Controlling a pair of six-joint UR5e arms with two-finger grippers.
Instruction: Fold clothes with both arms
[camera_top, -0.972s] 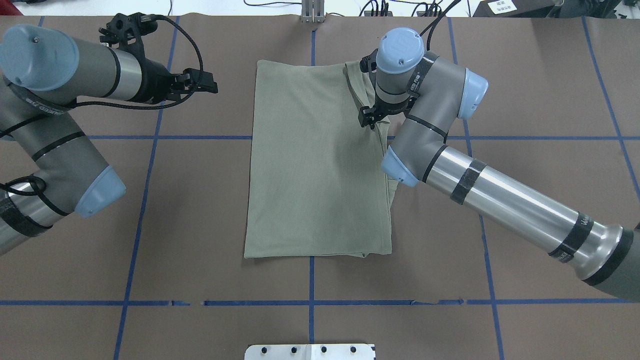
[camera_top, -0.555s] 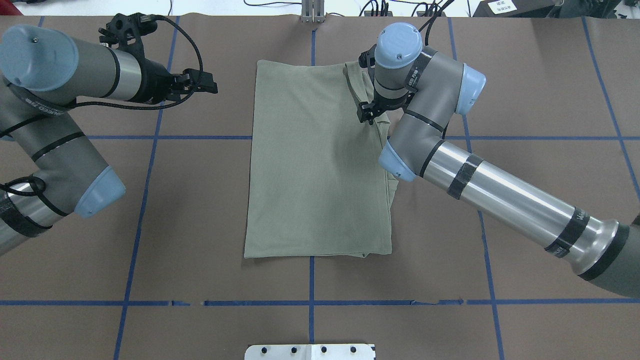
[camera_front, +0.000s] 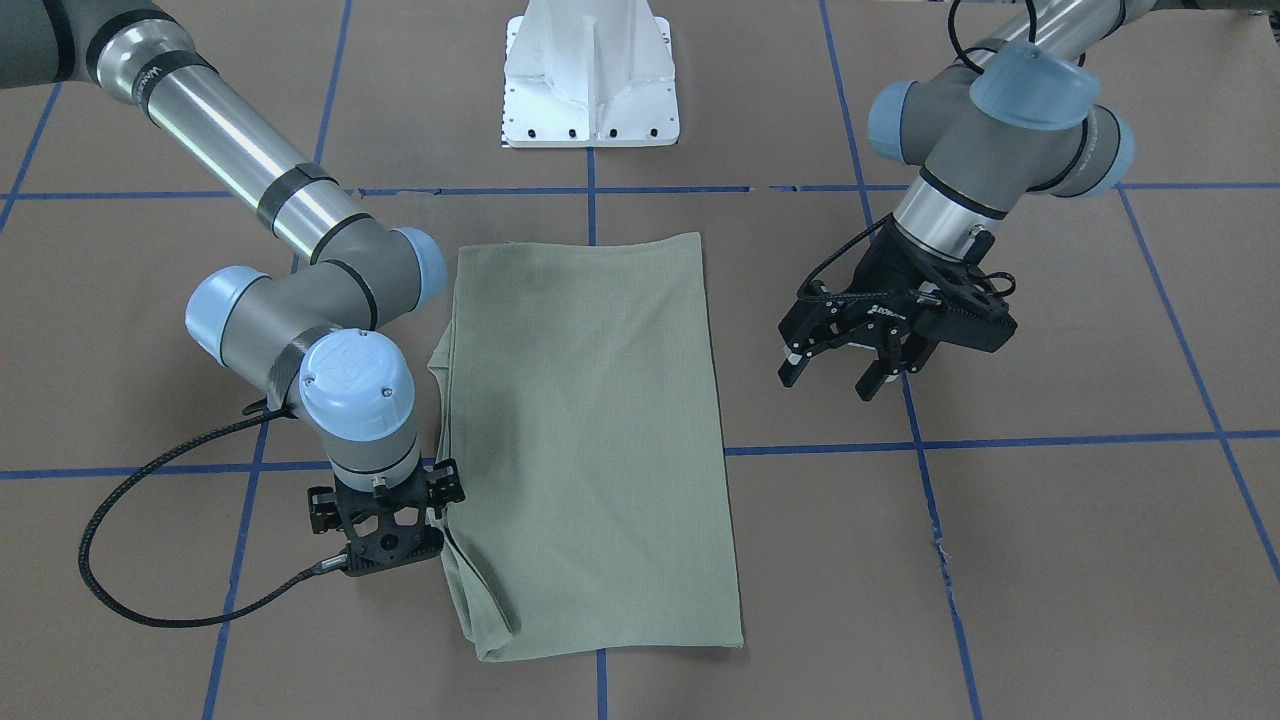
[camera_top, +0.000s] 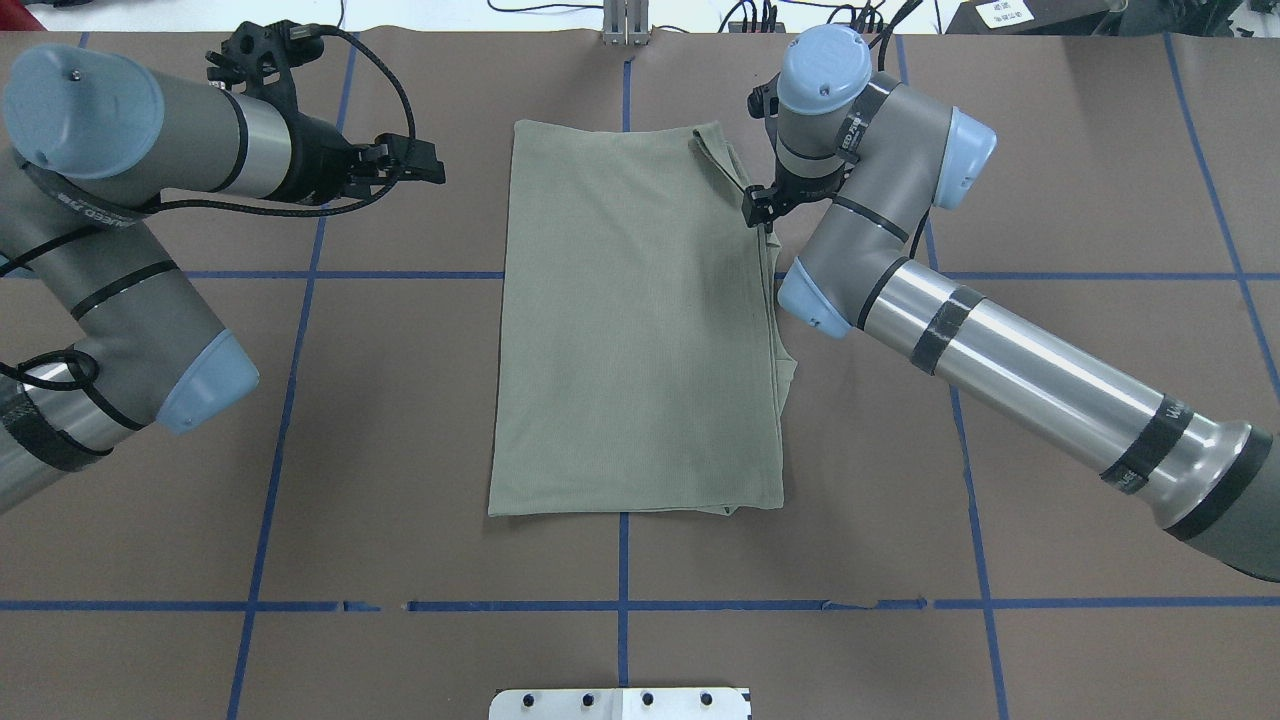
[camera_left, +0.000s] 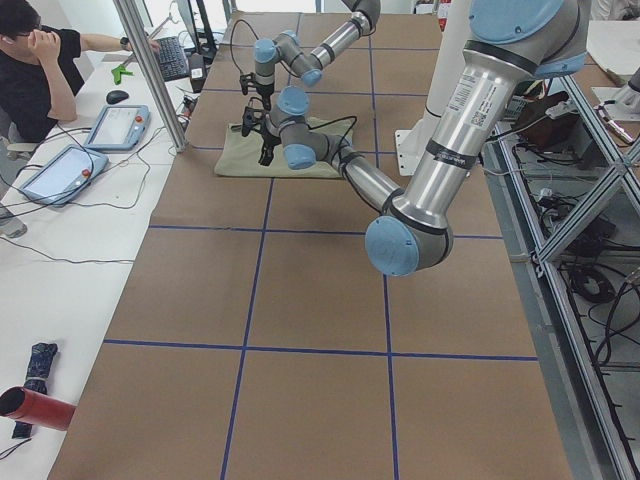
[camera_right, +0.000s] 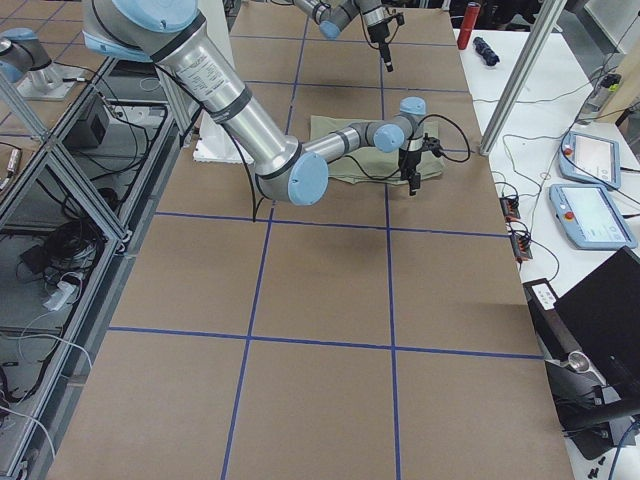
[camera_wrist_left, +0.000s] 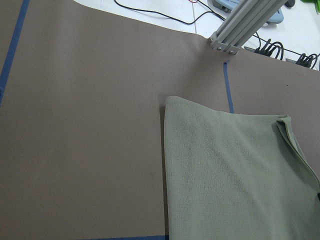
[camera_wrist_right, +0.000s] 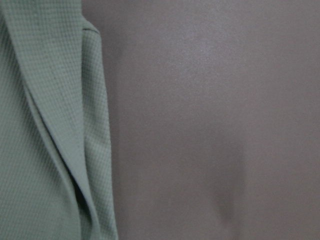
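The sage-green clothes (camera_top: 630, 330) lie folded into one long flat rectangle in the middle of the brown table (camera_top: 1050, 150); the same rectangle shows from the front (camera_front: 590, 420). My right gripper (camera_top: 757, 212) points straight down at the shirt's right edge near the far end (camera_front: 388, 535). Its fingers are open. The right wrist view holds only layered shirt edges (camera_wrist_right: 40, 125) beside bare table. My left gripper (camera_front: 835, 377) hovers open and empty, left of the shirt (camera_top: 425, 165). The left wrist view shows the shirt's far corner (camera_wrist_left: 235, 170).
The white pedestal base (camera_front: 590, 90) stands at the table's near edge. Blue tape lines (camera_top: 620, 605) cross the brown surface. An aluminium post (camera_top: 625, 25) rises at the far edge behind the shirt. A person (camera_left: 40, 60) sits at the side bench with tablets.
My right gripper has moved from over the shirt's right part out and away to its right edge. The raised fold there now lies flatter. The left gripper shifted slightly.
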